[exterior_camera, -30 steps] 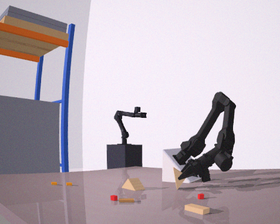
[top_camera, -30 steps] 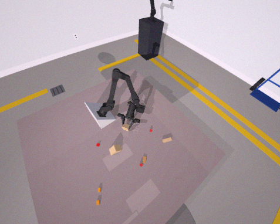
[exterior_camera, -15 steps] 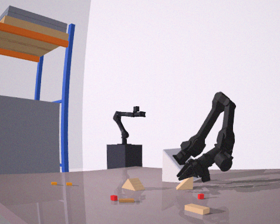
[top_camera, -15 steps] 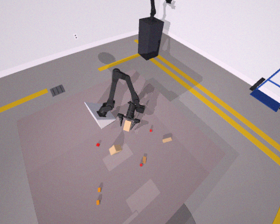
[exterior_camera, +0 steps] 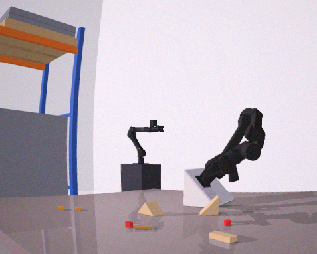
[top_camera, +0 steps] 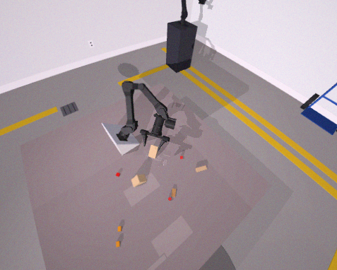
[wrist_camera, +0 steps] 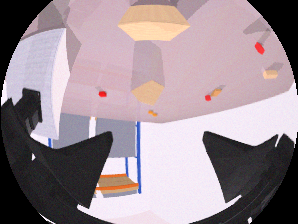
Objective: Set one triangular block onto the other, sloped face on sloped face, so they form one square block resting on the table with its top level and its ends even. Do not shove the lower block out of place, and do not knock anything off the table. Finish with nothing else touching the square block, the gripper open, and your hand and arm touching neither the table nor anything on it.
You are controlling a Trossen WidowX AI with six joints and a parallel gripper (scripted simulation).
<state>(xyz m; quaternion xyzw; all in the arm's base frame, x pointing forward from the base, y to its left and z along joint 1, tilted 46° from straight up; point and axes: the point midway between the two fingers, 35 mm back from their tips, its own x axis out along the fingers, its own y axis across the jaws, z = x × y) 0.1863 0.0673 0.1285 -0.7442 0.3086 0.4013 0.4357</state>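
Fingers [top_camera: 144,138] of the gripper [top_camera: 153,141] stood wide apart and held nothing, just above one triangular block [top_camera: 152,151] on the table [top_camera: 77,198], well apart from the other triangular block [top_camera: 138,180], seemingly set down as the lower block.

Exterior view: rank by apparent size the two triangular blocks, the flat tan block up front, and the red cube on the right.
1-2. Left triangular block and right triangular block: look alike, no ranking.
3. Flat tan block: nearer the camera, so its rank is unsure.
4. Red cube: clearly smallest.
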